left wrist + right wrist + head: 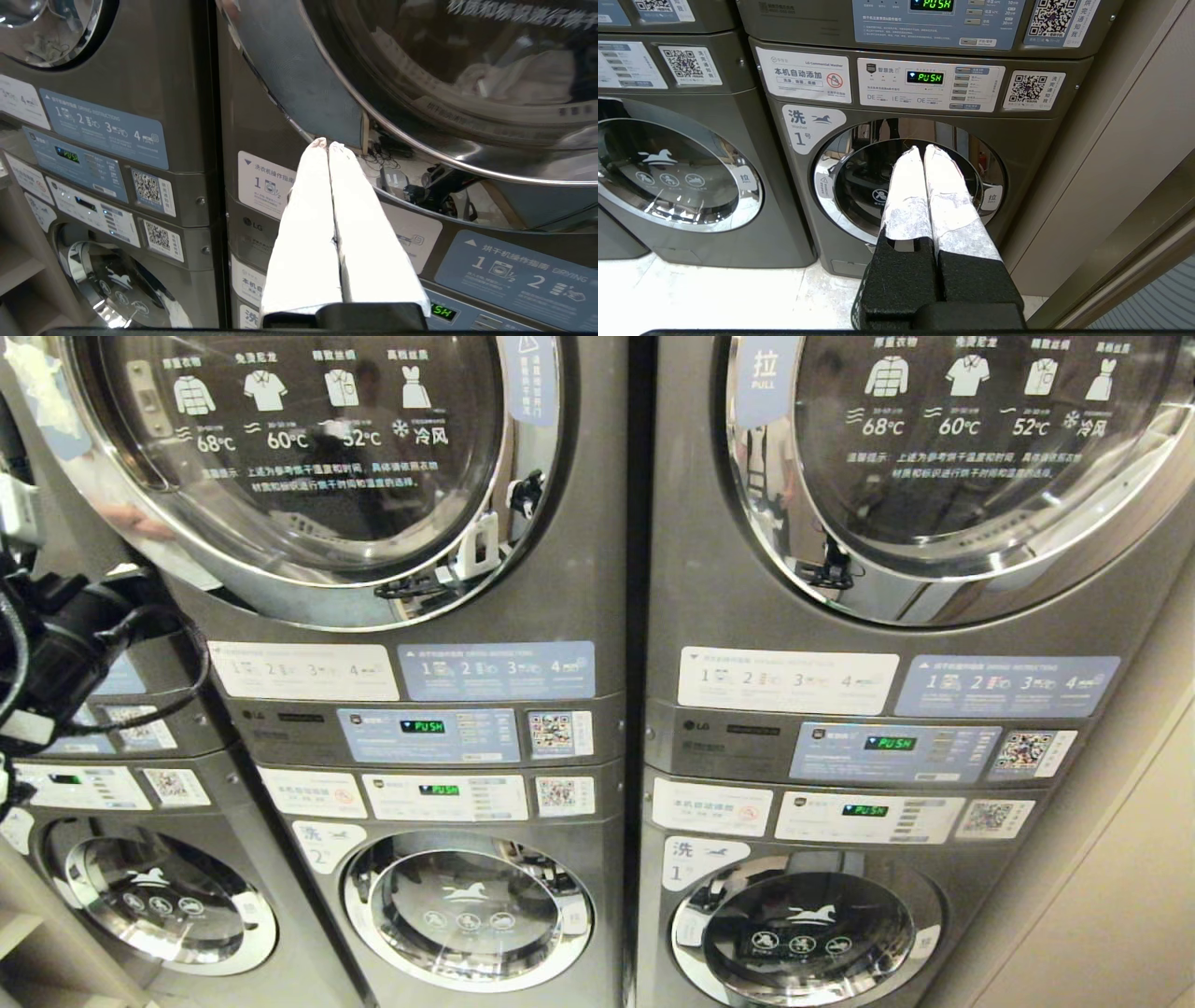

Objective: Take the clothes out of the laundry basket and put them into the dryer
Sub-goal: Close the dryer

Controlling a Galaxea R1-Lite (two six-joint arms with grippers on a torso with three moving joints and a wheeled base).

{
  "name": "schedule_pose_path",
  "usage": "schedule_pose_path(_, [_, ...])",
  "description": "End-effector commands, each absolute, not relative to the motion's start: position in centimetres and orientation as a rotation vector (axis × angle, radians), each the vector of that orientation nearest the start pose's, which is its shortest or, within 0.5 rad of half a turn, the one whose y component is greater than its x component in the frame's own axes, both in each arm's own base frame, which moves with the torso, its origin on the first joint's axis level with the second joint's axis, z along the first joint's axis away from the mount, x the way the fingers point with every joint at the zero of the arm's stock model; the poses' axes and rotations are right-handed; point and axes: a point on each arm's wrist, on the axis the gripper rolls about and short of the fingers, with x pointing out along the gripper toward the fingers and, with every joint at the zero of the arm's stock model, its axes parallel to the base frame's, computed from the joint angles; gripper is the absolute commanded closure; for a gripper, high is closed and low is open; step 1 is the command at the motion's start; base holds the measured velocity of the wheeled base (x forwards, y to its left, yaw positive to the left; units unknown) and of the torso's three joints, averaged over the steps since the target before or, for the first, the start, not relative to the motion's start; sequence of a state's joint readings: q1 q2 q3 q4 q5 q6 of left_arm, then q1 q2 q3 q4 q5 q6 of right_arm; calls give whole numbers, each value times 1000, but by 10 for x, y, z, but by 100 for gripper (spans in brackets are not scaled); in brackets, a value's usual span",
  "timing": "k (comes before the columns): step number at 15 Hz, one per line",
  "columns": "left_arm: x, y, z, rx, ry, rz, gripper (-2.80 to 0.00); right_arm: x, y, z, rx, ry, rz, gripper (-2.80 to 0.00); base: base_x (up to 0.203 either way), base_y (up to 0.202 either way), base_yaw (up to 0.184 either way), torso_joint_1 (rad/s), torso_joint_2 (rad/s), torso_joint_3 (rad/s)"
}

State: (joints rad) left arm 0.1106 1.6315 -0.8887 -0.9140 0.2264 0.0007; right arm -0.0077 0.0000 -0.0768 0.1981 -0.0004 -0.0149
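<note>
The left hand, closed and empty, points at the lower rim of the shut dryer door, while the right hand, also closed, faces a lower washer.

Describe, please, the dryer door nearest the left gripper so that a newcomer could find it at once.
Three stacks of grey machines fill the head view, dryers above washers. Take the middle stack; its upper round glass dryer door is the one, with the shut left gripper at its chrome rim. Like the right-hand dryer door, it bears a blue tag on its left rim.

Both pincers have white-wrapped fingers on black bases.
</note>
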Motion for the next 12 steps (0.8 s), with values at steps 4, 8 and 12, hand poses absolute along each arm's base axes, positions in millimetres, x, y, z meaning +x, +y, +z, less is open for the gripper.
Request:
schedule_pose_path(4, [271,34,253,-7,-169,335,0,-30,0,76,-14,123,-10,0,0,0,0,0,0,0])
schedule_pose_path(8, [254,33,246,-7,-146,337,0,-30,0,76,-15,123,-10,0,0,0,0,0,0,0])
schedule_pose_path(12, [250,33,249,-9,-157,337,0,-30,0,76,-14,123,-10,0,-1,1,22,2,1,0])
